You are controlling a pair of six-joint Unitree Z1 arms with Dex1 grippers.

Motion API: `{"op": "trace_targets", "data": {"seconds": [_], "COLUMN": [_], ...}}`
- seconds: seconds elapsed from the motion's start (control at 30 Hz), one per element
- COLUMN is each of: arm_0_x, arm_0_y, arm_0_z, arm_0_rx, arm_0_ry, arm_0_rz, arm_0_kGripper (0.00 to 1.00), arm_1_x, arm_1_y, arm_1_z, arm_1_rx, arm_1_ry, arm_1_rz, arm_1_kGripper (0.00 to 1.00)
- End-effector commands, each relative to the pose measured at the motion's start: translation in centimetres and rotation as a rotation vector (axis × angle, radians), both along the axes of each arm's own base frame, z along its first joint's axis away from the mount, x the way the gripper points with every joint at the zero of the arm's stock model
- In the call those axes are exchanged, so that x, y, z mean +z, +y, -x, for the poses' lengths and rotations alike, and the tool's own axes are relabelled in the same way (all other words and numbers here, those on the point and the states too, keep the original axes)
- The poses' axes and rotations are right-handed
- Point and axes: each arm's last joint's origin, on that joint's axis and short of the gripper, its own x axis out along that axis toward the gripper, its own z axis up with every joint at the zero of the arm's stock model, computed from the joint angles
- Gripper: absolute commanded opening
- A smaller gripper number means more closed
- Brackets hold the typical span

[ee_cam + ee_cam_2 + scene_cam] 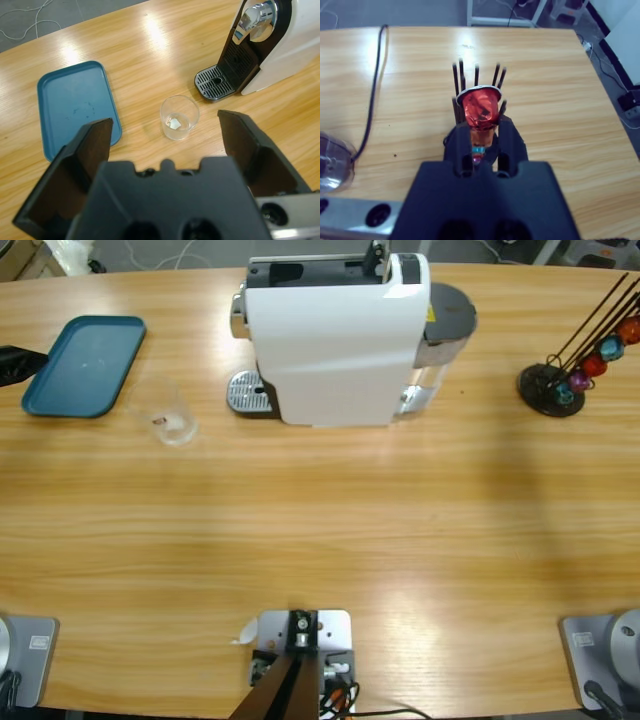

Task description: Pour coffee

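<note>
Coffee isn't poured yet: glass (179, 117) stands empty ahead of open left claw (167, 142), awaiting pickup; right claw (481, 135) grips a red capsule (481, 111).

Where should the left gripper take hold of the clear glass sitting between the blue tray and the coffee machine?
Grip the glass across its side wall around mid-height, coming in level from the open table side where the left gripper already faces it. It stands upright with a round, slightly tapering wall and no handle. The blue tray and the coffee machine flank it, so approach between them, jaws wide.
</note>
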Motion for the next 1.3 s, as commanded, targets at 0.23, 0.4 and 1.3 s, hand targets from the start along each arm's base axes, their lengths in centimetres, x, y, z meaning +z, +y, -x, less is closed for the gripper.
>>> {"op": "trace_targets", "data": {"seconds": [0.23,0.4,1.3], "arm_0_x": [-2.3,-2.6,-3.5], "arm_0_y": [-0.8,-1.2,-2.3], "arm_0_z": [-0.2,-0.5,-1.2], "arm_0_rx": [-0.084,-0.103,-0.175], "arm_0_ry": [0.018,0.029,0.097], "arm_0_rz": [-0.067,-0.087,-0.085], "arm_0_kGripper": [0.908,0.908,0.908], "arm_1_x": [7.2,10.5,8.1], "arm_1_y": [0.0,3.4,23.5], "arm_1_z": [2.8,6.8,-1.3], "arm_1_rx": [0.152,0.692,1.581], "arm_1_ry": [-0.107,-0.143,-0.007], "arm_1_rz": [0.073,0.187,0.290], "arm_1_kGripper": [0.000,0.000,0.000]}}
